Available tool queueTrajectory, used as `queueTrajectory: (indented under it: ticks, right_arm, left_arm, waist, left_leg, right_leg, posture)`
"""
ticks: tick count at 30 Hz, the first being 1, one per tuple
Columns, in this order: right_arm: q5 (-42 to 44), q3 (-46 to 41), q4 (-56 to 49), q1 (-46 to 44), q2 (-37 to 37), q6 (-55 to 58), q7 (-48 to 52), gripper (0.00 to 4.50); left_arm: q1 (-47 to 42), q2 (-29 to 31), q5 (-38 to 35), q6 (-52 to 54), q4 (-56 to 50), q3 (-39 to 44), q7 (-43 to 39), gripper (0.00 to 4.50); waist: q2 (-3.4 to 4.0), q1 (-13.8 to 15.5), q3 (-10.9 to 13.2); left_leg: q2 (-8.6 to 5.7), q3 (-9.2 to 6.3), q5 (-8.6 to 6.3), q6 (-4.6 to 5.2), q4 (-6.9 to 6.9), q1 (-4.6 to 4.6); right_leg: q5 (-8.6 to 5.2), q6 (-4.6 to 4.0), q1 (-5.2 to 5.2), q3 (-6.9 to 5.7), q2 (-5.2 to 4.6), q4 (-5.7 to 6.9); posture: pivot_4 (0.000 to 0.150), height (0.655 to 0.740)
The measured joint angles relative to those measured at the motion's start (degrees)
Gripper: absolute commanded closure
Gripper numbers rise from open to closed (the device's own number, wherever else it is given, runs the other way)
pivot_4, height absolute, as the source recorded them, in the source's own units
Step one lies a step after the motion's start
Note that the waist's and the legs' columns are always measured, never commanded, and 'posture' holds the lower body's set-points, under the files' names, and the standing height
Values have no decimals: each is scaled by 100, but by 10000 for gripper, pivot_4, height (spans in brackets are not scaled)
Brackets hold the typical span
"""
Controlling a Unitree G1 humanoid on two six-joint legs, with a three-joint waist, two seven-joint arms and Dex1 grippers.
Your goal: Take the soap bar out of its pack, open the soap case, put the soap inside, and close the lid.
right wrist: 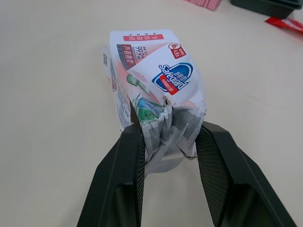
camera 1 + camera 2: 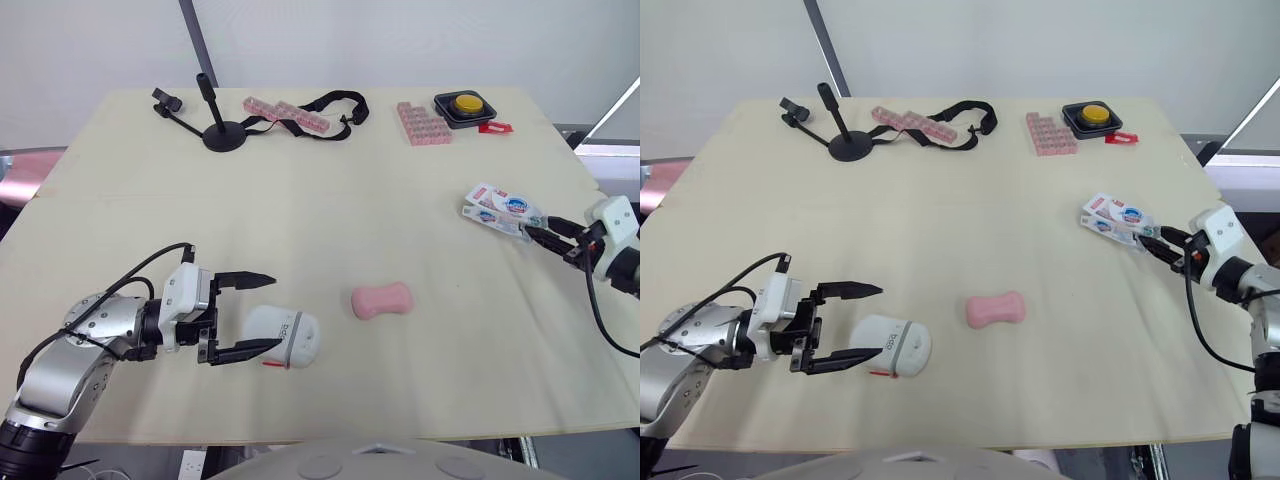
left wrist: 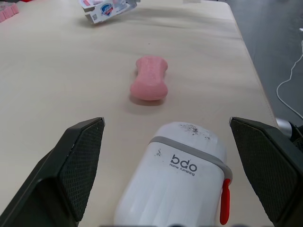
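The soap (image 2: 382, 300) lies bare on the tabletop (image 2: 330, 200), lower centre of the head view, already out of its pack (image 2: 503, 210). It looks like a solid pink bar with a pinched waist. I judge it firm, fairly light and likely slick, so the narrow waist is the safest place to take hold, fingers across it.

Just left of it, apart, lies the white case (image 2: 285, 337), closed. It seems hard, smooth and rounded, with a grey seam and a red latch (image 3: 225, 201) on one side. It would probably skid if pushed.

The left end effector (image 2: 277, 312) is spread wide, one finger on each side of the case, touching neither side.

At mid right, the right end effector (image 2: 535, 233) is clamped on the crumpled end of the pack.
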Motion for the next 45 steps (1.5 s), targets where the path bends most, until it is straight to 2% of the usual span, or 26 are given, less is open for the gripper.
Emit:
queueTrajectory:
  ticks: [5, 8, 14, 23, 28, 33, 39, 45]
  right_arm:
    - [-40, 2, 182, 7, -43, -28, 157, 28867]
    - [-39, 4, 236, 3, -106, 2, 279, 20636]
    - [-35, -1, 333, 4, -294, -14, 543, 153]
    - [33, 8, 218, -343, -641, -258, 1289, 153]
    - [261, 302, -928, -430, -560, 91, 1701, 153]
    - [628, 924, -2880, 60, -113, 692, 1877, 153]
    - [750, 1166, -3731, 315, -58, 793, 1951, 153]
    - [761, 1374, -4231, 627, -136, 867, 2200, 153]
  left_arm:
    - [7, 0, 1, 0, -48, 0, -1, 0]
    - [7, 0, 3, -1, -50, 0, -3, 0]
    - [-40, 0, 8, -5, -1, 0, -27, 0]
    - [-273, 74, 129, 1, 200, -4, -154, 0]
    - [-383, 313, 441, -3, 357, -10, -202, 0]
    - [-328, 653, 720, 20, 313, -51, -324, 0]
    - [-346, 651, 734, -117, 342, -110, -493, 0]
    - [-582, 478, 1233, -1250, 1119, -507, -953, 0]
  waist:
    - [0, -17, 0]
    - [0, -17, 0]
    - [0, -13, 0]
    - [3, -64, -1]
    - [3, -65, -1]
    - [5, 3, 0]
    - [5, 72, 0]
    - [5, 14, 0]
  left_leg:
    - [1, 0, 0, 0, -1, 0]
    - [0, 0, 0, 0, -1, 0]
    - [1, 0, 0, 0, -1, 0]
    - [4, 0, 0, 1, -2, 0]
    - [5, 0, 0, 1, -3, -1]
    - [8, -1, 0, 1, -10, -9]
    - [10, -1, 0, 1, -10, -12]
    - [9, 0, 2, 1, -11, -20]
  right_leg:
    - [0, 0, 0, 0, 0, -5]
    - [0, 0, 1, 0, 0, -8]
    - [0, 0, 1, -1, 0, -11]
    - [0, 0, 1, -1, 4, -13]
    - [0, 0, 1, -1, 4, -13]
    - [0, 1, -7, -13, 0, -11]
    - [0, 0, -22, -13, 2, 2]
    - [0, -1, -28, -12, -22, -4]
  posture:
    - [1500, 7400]
    - [1500, 7400]
    - [1500, 7400]
    - [1500, 7400]
    - [1500, 7400]
    - [1500, 7400]
    - [1500, 7400]
    - [1500, 7400]
